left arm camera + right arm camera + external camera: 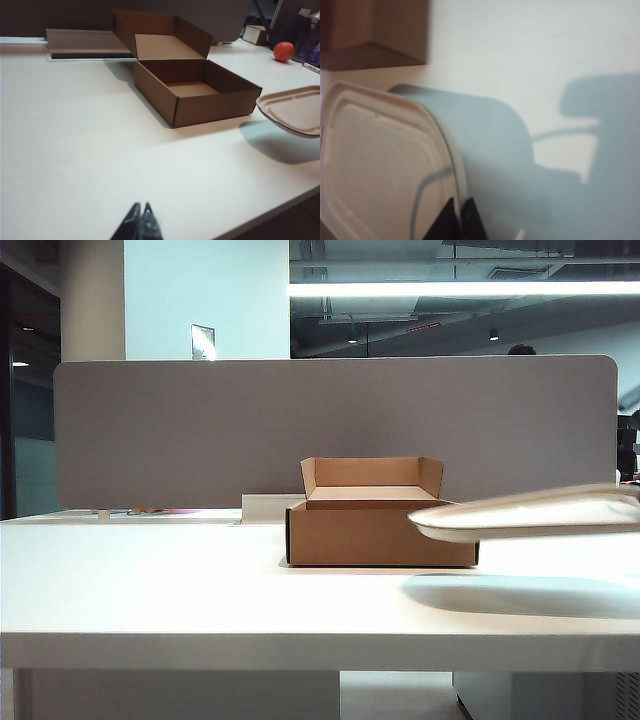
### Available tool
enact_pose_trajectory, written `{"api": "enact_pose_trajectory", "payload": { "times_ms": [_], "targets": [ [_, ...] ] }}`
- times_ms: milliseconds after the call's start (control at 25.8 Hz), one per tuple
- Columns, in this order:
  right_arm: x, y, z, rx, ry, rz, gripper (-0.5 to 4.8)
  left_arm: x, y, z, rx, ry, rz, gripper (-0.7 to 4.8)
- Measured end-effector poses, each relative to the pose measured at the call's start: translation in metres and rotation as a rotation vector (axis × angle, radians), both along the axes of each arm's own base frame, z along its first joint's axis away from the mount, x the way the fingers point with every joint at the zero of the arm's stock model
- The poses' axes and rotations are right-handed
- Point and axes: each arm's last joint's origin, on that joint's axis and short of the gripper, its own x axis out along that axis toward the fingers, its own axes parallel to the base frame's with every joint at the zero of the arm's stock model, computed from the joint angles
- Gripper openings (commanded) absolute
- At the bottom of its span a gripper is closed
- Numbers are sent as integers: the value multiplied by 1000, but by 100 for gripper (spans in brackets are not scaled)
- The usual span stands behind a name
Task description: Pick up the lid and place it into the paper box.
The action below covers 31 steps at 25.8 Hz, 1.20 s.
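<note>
1. Exterior view: lid (530,515) hangs in the air at the right, clear of the table (200,590), with its shadow on the surface beneath. Its near end overlaps the right front corner of the paper box (380,525) as seen from here, at about the height of the box's top edge. The box stands open at mid-table, back flap raised. No arm shows in this view.

2. Left wrist view: the left gripper (140,222) is held well above bare table, well apart from the box (200,85), its fingertips together and holding nothing. The lid (295,110) floats just beside the box's right wall, not yet over the opening. An orange fruit (283,51) lies far off at the back.

3. Right wrist view: the right gripper (460,220) is pinched tight on the rim of the lid (385,170), gripping it at one edge only. A corner of the box (375,35) shows beyond the lid's far end.

4. Risks, as I judge them: the grip is at one edge of a broad, light piece, so the free end may sag or swing. Carried across at this height, that end could catch the box wall and push the box away. The lid looks about as wide as the box, so a skewed release could leave it perched on the walls.
</note>
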Motion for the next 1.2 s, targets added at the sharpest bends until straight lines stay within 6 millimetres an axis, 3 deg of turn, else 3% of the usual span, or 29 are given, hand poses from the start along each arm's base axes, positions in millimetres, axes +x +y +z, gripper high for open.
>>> {"api": "enact_pose_trajectory", "payload": {
  "times_ms": [232,659,775,1201],
  "targets": [
    [2,30,15,5,-84,89,-2,0,0,0,0,0,0,-5],
    [30,73,34,-10,-334,22,-2,0,0,0,0,0,0,-5],
    [42,87,35,-41,-423,-16,-2,0,0,0,0,0,0,-5],
    [111,110,34,-84,-442,-27,-2,0,0,0,0,0,0,-5]
  ]
}}
